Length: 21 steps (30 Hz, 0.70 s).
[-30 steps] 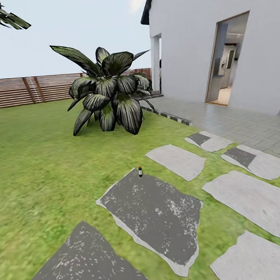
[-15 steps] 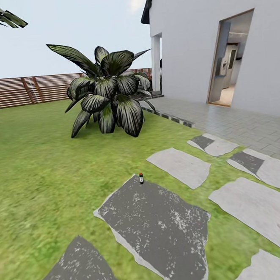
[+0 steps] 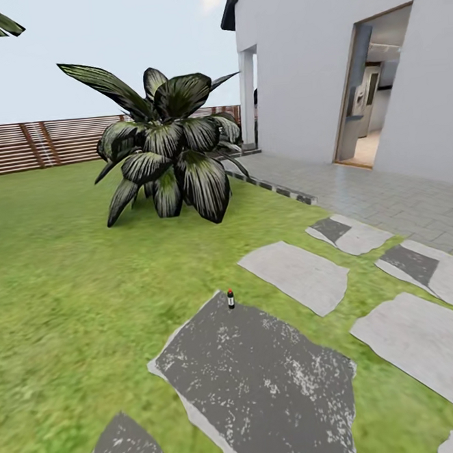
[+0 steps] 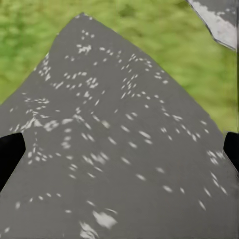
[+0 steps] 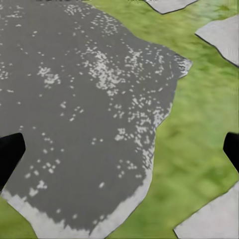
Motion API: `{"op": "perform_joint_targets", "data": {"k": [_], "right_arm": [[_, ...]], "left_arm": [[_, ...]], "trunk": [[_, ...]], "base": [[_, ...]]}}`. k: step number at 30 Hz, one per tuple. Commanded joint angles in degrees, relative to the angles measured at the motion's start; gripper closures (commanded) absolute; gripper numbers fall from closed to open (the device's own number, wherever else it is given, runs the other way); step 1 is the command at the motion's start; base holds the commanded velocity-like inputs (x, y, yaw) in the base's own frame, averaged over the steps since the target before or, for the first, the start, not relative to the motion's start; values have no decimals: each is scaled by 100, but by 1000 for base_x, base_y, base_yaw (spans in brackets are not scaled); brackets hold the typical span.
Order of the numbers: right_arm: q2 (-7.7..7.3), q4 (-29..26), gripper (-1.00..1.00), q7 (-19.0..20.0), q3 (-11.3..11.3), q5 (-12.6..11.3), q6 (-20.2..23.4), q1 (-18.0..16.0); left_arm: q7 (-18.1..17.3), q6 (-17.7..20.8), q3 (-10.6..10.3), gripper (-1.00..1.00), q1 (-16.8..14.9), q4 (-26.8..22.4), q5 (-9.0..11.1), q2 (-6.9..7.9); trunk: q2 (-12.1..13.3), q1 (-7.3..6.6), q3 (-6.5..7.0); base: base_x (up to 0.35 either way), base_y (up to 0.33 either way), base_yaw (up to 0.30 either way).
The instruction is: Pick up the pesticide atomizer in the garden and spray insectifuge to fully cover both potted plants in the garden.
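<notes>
On the far edge of a dark speckled stepping stone (image 3: pixel 257 382) stands the tiny red-topped dark pesticide atomizer (image 3: pixel 230 299), upright. Both wrist views show black fingertips (image 4: pixel 10 157) spread wide apart over stone.

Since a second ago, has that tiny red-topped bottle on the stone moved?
No. The pesticide atomizer stands at the same far tip of the dark stepping stone. It sits lower in the head view because the camera moved.
</notes>
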Motion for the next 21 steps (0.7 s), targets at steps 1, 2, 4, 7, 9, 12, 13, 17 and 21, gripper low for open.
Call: {"op": "perform_joint_targets", "data": {"k": [1, 2, 4, 7, 9, 12, 13, 17, 21], "right_arm": [[0, 5, -100, -24, 2, 19, -14, -4], [0, 5, -100, -24, 2, 19, -14, -4], [0, 6, -100, -25, 2, 19, -14, -4], [0, 6, -100, -24, 2, 19, -14, -4], [0, 6, -100, -25, 2, 19, -14, -4], [0, 6, -100, -24, 2, 19, -14, -4], [0, 6, -100, -24, 2, 19, -14, -4], [0, 6, -100, -24, 2, 19, -14, -4], [0, 6, -100, -24, 2, 19, -14, -4]], "left_arm": [[4, -18, 7, -100, -4, 4, 4, -1], [4, -18, 7, -100, -4, 4, 4, -1], [4, -18, 7, -100, -3, 4, 4, -1], [4, -18, 7, -100, -2, 4, 4, -1], [4, -18, 7, -100, -2, 4, 4, -1], [4, -18, 7, -100, -2, 4, 4, -1], [4, -18, 7, -100, -2, 4, 4, -1], [4, -18, 7, -100, -3, 4, 4, -1], [4, -18, 7, -100, -3, 4, 4, -1]], "trunk": [[-2, 3, -5], [-2, 3, -5], [-2, 3, -5], [-2, 3, -5], [-2, 3, -5], [-2, 3, -5], [-2, 3, -5], [-2, 3, -5], [-2, 3, -5]], "base": [[327, 138, -251], [324, 142, -254], [317, 153, -259], [310, 166, -262], [301, 183, -263], [292, 203, -264], [287, 216, -264], [282, 228, -264], [270, 240, -264]]}}
